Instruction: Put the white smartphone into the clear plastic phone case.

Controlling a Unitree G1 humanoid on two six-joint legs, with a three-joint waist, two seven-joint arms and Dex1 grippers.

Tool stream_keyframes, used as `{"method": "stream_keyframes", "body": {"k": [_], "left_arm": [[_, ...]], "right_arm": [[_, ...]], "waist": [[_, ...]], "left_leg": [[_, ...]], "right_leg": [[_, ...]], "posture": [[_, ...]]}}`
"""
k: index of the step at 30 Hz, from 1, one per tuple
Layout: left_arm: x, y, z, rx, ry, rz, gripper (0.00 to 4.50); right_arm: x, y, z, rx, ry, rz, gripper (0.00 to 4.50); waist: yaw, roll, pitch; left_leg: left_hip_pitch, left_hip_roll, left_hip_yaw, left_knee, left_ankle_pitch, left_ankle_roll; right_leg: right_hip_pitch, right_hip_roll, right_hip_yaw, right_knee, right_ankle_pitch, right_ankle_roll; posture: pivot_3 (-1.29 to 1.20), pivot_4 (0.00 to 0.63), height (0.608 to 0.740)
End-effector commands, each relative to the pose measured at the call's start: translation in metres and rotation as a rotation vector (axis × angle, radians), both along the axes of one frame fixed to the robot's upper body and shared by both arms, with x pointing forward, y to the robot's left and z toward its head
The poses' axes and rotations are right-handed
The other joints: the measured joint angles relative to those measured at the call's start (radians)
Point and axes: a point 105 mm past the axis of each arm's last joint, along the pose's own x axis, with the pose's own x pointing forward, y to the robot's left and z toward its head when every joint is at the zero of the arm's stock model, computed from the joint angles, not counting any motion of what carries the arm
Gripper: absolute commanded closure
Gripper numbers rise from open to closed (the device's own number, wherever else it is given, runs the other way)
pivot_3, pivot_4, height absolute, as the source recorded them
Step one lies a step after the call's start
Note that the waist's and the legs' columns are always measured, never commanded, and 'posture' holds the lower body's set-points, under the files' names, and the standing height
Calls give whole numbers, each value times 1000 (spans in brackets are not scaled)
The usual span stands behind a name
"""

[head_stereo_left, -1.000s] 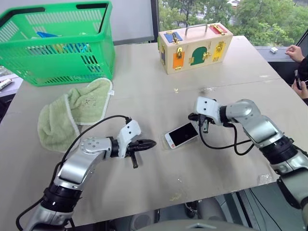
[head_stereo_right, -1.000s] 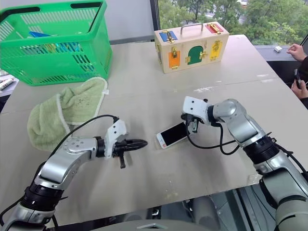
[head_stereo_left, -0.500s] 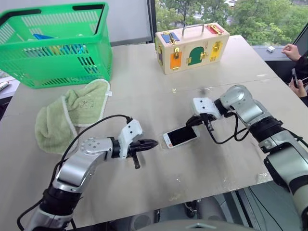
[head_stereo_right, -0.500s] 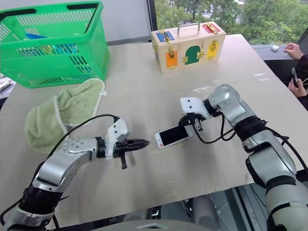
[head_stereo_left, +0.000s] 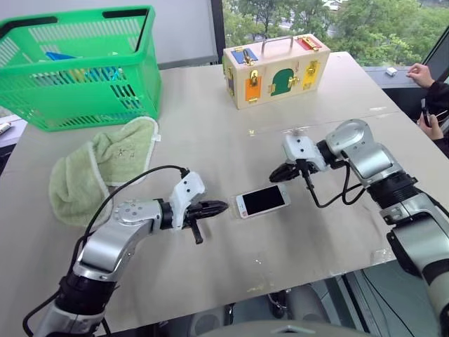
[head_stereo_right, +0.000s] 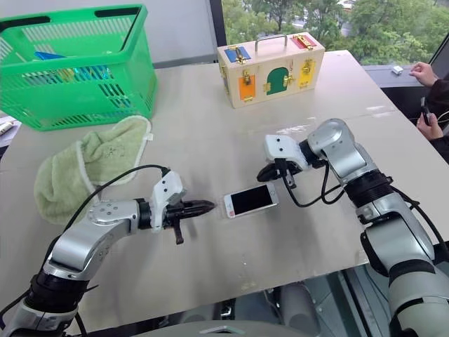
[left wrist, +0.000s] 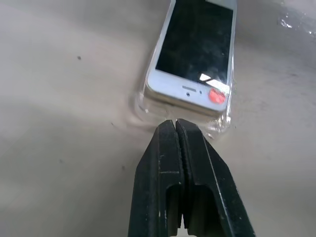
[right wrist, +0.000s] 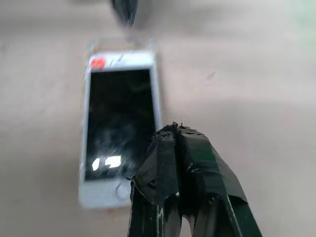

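My phone (head_stereo_left: 263,201) lies flat in its clear case (left wrist: 143,101) mid-tabletop (head_stereo_left: 210,133), nearer the front edge. Both my fingers are clenched empty: left fingers (head_stereo_left: 216,208) brace the case end, right fingers (head_stereo_left: 278,173) hover above, for pushing.

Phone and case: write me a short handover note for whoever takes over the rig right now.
Left pincer: shut, holding nothing, tip on the table just short of the phone's end.
Right pincer: shut, holding nothing, poised above the phone's other end.
Phone: screen up on the table, lying in the case; the clear rim shows around its near end in the left wrist view.
Done: phone placed in the case.
Left: I cannot tell whether it is fully seated; check the corners and press down if needed.
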Motion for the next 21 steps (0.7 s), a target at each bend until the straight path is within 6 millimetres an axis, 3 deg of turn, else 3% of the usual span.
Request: {"method": "stream_keyframes", "body": {"k": [1, 7, 14, 17, 21], "left_arm": [[2, 7, 9, -41, -20, 32, 4479], [-1, 24, 3, -55, -2, 90, 4479], [1, 33, -11, -31, 7, 89, 4479], [1, 31, -18, -33, 5, 77, 4479], [-3, 31, -32, -32, 10, 61, 4479]], "right_arm": [[-12, 17, 0, 68, -5, -20, 4500], [-38, 37, -29, 89, 82, -69, 4500], [-39, 28, -82, -141, 59, -134, 4500], [-43, 30, -85, -124, 89, -147, 4500], [-40, 36, -62, 7, 71, -181, 4500]], "waist": [[0, 0, 0], [0, 0, 0], [0, -1, -1], [0, -2, -2], [2, -2, -3]], "left_leg": [[0, 0, 0, 0, 0, 0], [0, 0, 1, -1, 0, 0], [2, -1, 1, -1, 1, -1], [3, 0, 1, -1, 1, -1], [4, 0, 1, -1, 1, -1]], "right_leg": [[0, 0, 0, 0, 0, 0], [-1, 0, 1, 0, 0, -1], [0, 1, 4, 0, -3, -2], [1, 2, 4, 0, -3, -3], [2, 2, 4, 0, -3, -3]], "posture": [[0, 150, 740], [0, 150, 740], [0, 150, 740], [0, 150, 740], [0, 150, 740]]}}
